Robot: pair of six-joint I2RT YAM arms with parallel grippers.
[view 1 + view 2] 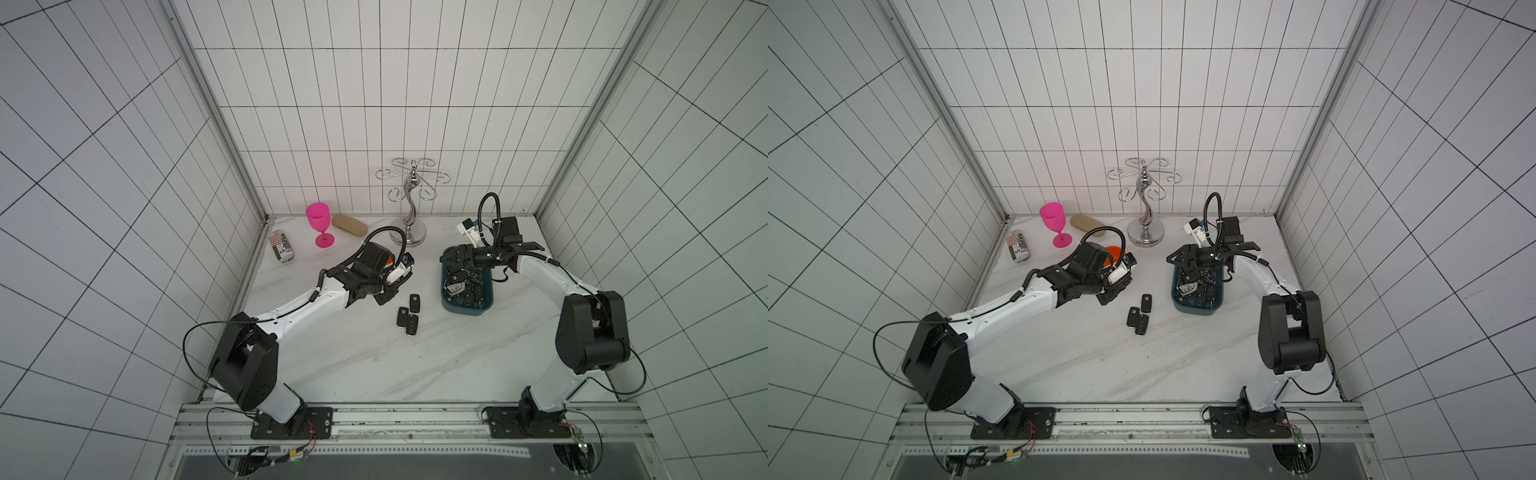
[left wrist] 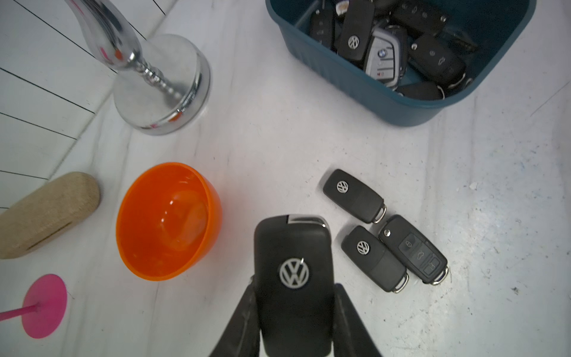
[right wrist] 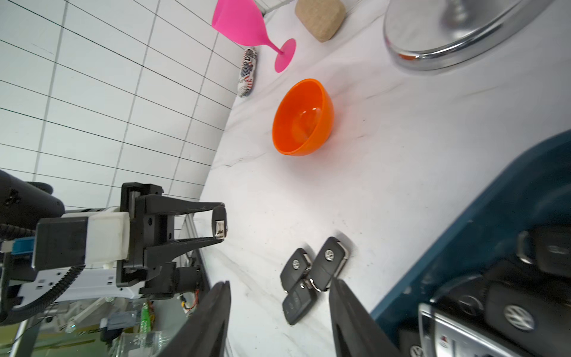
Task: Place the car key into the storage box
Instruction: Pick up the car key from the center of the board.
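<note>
My left gripper [image 2: 295, 309] is shut on a black car key [image 2: 293, 244] with a VW badge and holds it above the table, between the orange bowl and three loose keys [image 2: 383, 235]. In both top views the left gripper [image 1: 387, 296] [image 1: 1108, 296] sits left of the loose keys [image 1: 409, 316]. The teal storage box [image 1: 467, 311] [image 2: 340, 80] holds several keys. My right gripper [image 1: 452, 259] [image 3: 279, 309] hangs open and empty over the box's far left corner. The right wrist view shows the left gripper's fingertips [image 3: 216, 205] clamped on the key.
An orange bowl [image 2: 168, 221] [image 1: 1116, 252] stands beside the left gripper. Along the back wall are a pink goblet [image 1: 319, 224], a cork case [image 1: 350, 225], a patterned can [image 1: 281, 247] and a chrome hook stand [image 1: 409, 232].
</note>
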